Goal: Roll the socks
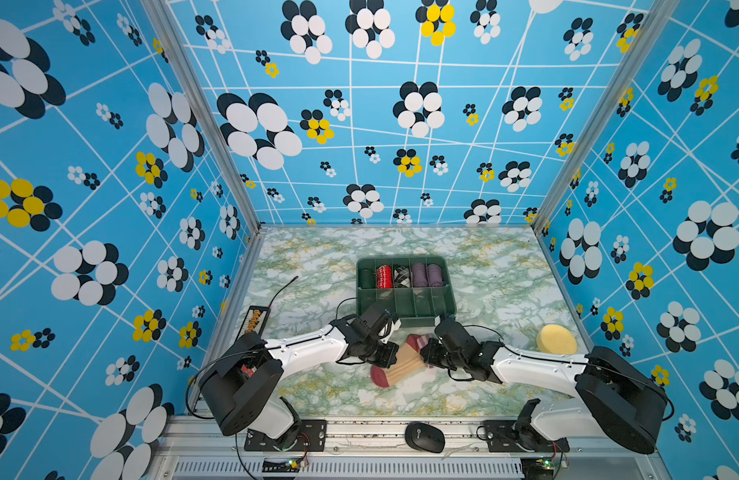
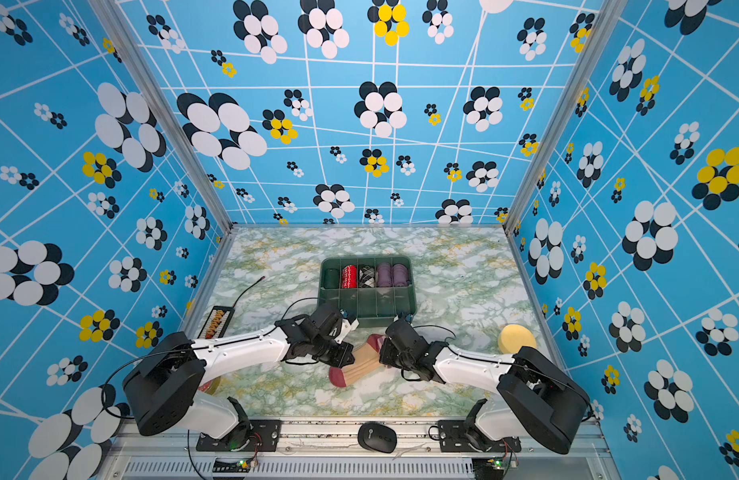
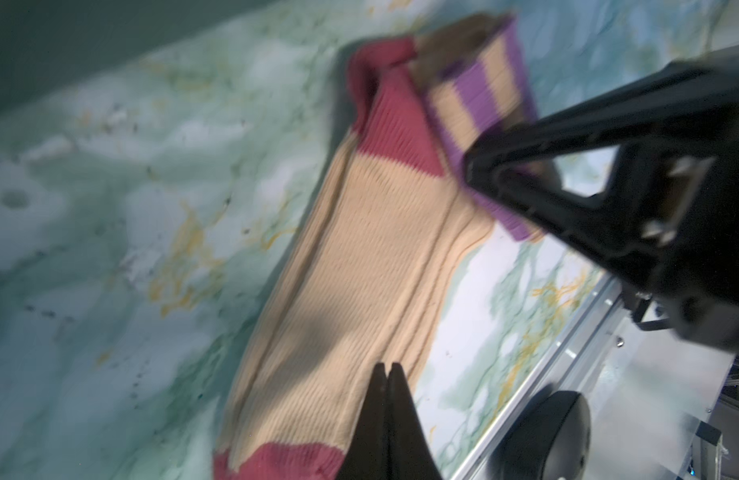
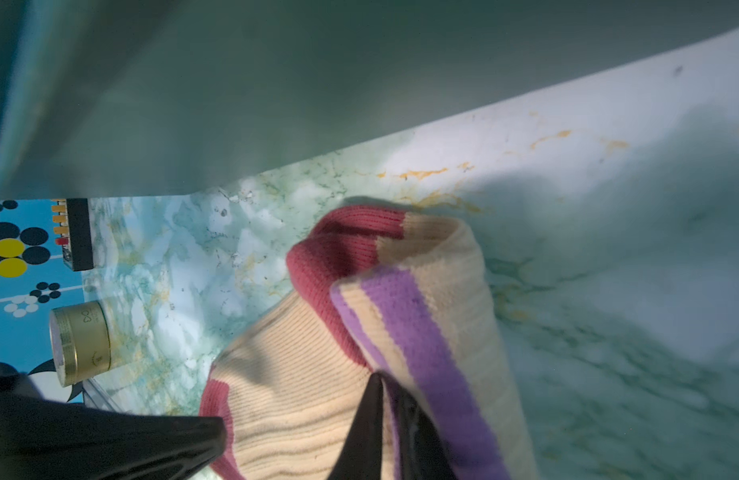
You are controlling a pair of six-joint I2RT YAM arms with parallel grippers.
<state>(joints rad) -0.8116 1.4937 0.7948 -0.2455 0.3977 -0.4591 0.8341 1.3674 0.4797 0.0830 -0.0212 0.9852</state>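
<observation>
Roll barely beginning: your right gripper (image 4: 384,384) is pinching the socks (image 1: 404,366) at the striped cuff; left gripper (image 3: 386,369), closed empty, is hanging over the foot end.

A green tray (image 1: 405,309) on the marbled counter (image 1: 505,282) holds a red roll (image 1: 383,277), a checked roll (image 1: 402,277) and purple rolls (image 1: 426,274) in its far compartments. A yellow sponge (image 1: 556,339) lies at the right, an abacus (image 1: 254,321) at the left, and a mouse (image 1: 424,437) on the front rail.

Place: robot test cell, laboratory type
Enclosure: blue flower-print wall panels (image 1: 89,166) set in aluminium posts (image 1: 203,116)
Work surface: marble-print tabletop (image 1: 317,257)
Equipment: left arm (image 1: 305,351) and right arm (image 1: 534,365), bolted to metal front rail (image 1: 367,428)
Sundries: computer mouse (image 1: 424,437) on rail
</observation>
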